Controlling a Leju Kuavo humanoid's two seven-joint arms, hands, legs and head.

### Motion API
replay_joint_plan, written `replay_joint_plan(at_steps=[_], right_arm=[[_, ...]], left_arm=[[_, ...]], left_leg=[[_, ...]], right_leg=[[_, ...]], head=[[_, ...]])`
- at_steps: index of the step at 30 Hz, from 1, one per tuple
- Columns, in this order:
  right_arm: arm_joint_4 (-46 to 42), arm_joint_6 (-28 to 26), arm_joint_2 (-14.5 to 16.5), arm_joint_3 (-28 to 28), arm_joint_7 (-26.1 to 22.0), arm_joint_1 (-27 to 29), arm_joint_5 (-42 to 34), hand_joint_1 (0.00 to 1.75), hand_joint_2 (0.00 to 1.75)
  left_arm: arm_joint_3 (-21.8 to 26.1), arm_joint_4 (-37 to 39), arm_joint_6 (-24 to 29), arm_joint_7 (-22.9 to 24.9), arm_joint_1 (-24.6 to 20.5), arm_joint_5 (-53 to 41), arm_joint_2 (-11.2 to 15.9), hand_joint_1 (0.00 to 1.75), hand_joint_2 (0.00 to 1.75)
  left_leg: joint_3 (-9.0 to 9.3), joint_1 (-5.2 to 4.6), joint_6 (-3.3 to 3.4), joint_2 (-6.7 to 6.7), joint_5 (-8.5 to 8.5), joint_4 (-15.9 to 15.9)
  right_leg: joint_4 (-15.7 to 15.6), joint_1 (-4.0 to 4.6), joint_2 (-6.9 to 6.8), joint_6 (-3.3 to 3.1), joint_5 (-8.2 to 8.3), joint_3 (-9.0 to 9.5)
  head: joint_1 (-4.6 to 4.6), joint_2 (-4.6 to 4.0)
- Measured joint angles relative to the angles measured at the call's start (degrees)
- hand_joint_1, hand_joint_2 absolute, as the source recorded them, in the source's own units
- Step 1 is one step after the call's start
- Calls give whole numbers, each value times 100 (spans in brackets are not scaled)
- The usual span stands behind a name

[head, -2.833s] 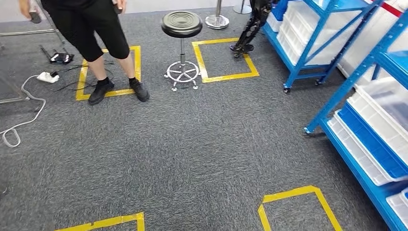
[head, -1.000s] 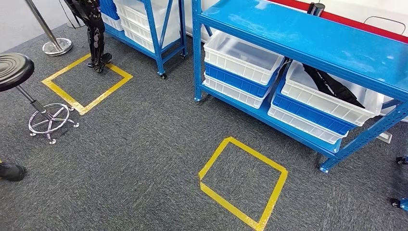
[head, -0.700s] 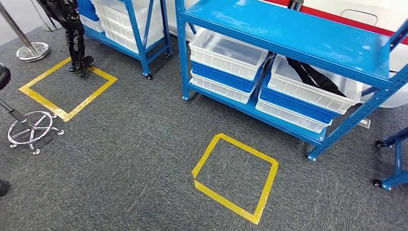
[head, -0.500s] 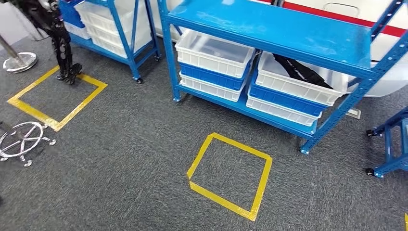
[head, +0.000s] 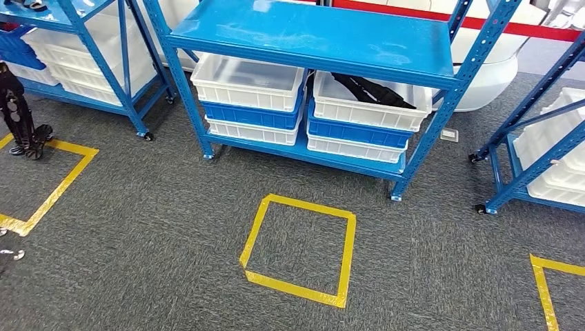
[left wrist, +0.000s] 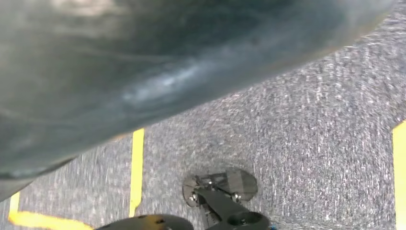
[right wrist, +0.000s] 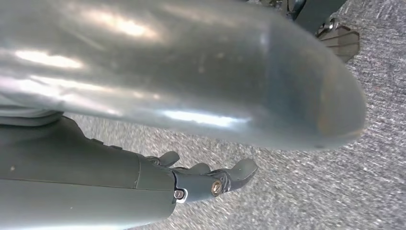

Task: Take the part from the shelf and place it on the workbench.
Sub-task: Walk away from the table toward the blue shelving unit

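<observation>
A blue metal shelf (head: 310, 34) stands ahead in the head view. On its lower level sit white bins stacked on blue ones. A long black part (head: 369, 88) lies in the right-hand white bin (head: 369, 114); the left white bin (head: 248, 83) looks empty. In the right wrist view my right hand (right wrist: 210, 178) hangs over grey carpet, fingers stretched out and holding nothing. A blurred dark grey mass (left wrist: 143, 72) fills much of the left wrist view, and I cannot make out that hand's fingers.
A yellow tape square (head: 298, 249) marks the carpet just in front of the shelf. A second blue shelf (head: 103, 62) stands at the left and a third (head: 545, 152) at the right, both with white bins. Another robot's dark legs (head: 21, 117) stand at the far left.
The camera has swung round: the person and the stool have left the picture, and the shelf with the black part now sits straight ahead.
</observation>
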Motion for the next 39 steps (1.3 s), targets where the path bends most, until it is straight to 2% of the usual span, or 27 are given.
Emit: replay_joint_plan(at_steps=[3,4,5,7,9,10,11,13,14,15,16,18,19,20,24,29,39], right_arm=[[1,1,-3,0,10,29,2,0,0],[1,0,-5,0,14,44,7,0,0],[2,-4,-7,0,15,51,23,0,0],[2,-22,-8,9,10,38,105,0,0],[2,-43,-7,33,-8,23,201,0,0],[2,-52,-9,47,-15,25,233,0,0],[2,-61,-14,58,-22,30,253,0,0],[2,-75,-28,74,-31,33,272,0,0],[2,-79,-33,79,-34,28,275,0,0],[2,-82,-35,84,-38,23,275,0,0],[2,-84,-33,91,-40,19,275,0,0],[2,-86,-32,111,-43,19,275,0,0],[2,-87,-33,122,-43,20,279,0,0],[2,-88,-34,132,-43,21,291,0,0],[2,-89,-32,182,-43,22,397,0,0],[2,-87,-38,256,-29,23,471,0,0],[4,-75,-40,319,-23,24,513,0,0]], left_arm=[[0,0,2,5,-12,4,0,0,0],[1,-1,3,5,-14,5,0,0,0],[1,-1,7,4,-12,7,0,0,0],[3,-1,13,3,-5,8,3,0,0],[4,0,15,3,2,8,5,0,0],[4,0,15,3,3,7,5,0,0],[4,0,15,3,2,6,5,0,0],[4,-1,15,2,-1,3,3,0,0],[4,-1,15,0,-2,1,3,0,0],[4,-1,15,-1,-3,0,4,0,0],[4,-2,15,-3,-2,-1,7,0,0],[4,-2,15,-6,0,-1,13,0,0],[4,-2,15,-6,1,-1,14,0,0],[4,-1,15,-6,1,-1,14,0,0],[5,-1,-9,-24,0,3,14,0,0],[26,0,-63,-56,0,16,12,0,0],[67,-1,-106,-51,0,36,15,0,0]], left_leg=[[25,-37,87,117,4,-43],[45,-36,134,177,21,-62],[65,-28,178,235,39,-85],[80,-29,238,358,50,-107],[70,-41,253,472,43,-107],[67,-43,252,515,39,-106],[70,-41,247,541,35,-106],[90,-34,223,566,20,-105],[101,-46,199,569,5,-103],[110,-61,174,571,-10,-100],[115,-80,181,570,-25,-93],[122,-99,239,566,-29,-89],[130,-100,277,564,-26,-97],[139,-97,285,565,-18,-113],[169,-88,233,573,6,-173],[174,-78,104,573,19,-197],[176,-124,100,573,23,-196]], right_leg=[[-19,-19,107,88,28,-65],[16,-16,31,110,13,-104],[143,-6,-110,113,-50,-181],[747,4,-445,83,-327,-492],[1472,-12,-548,75,-594,-852],[1626,-22,-561,103,-626,-923],[1529,-32,-569,150,-565,-862],[766,-48,-613,249,-291,-436],[377,-37,-643,261,-171,-211],[107,-32,-662,245,-93,-52],[-17,-28,-673,218,-60,23],[-36,-28,-657,177,-41,43],[-38,-24,-654,175,-38,44],[-37,-16,-649,171,-39,46],[-34,-2,-638,151,-48,47],[-30,3,-638,136,-46,45],[-31,-26,-638,124,-39,53]], head=[[-4,0],[-3,0],[15,0],[44,0],[58,0],[60,0],[63,0],[71,0],[75,0],[75,0],[75,0],[66,0],[66,0],[65,0],[66,0],[68,0],[69,0]])
